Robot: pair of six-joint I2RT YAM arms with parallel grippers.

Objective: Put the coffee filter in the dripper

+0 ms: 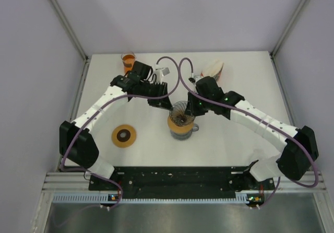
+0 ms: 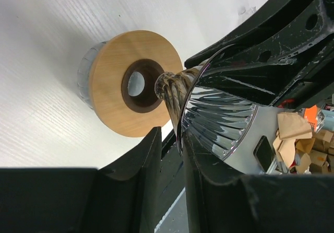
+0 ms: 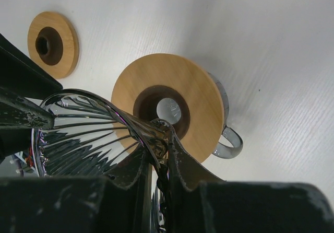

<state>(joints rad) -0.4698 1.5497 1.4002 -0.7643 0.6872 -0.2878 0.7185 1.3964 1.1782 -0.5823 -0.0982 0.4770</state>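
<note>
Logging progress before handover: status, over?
Right fingers shut on glass dripper, tilted above wooden-collared mug. Left fingers straddle its rim, grip unclear. Filters stacked at far edge, none in dripper.

The left arm and right arm bend inward, the 2 wrists nearly meeting. The right fingers pinch the dripper rim; the left fingers straddle it, slightly apart.

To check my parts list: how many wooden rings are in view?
2. One wooden ring lies flat on the table; the other sits atop the glass mug, below the dripper.
</note>
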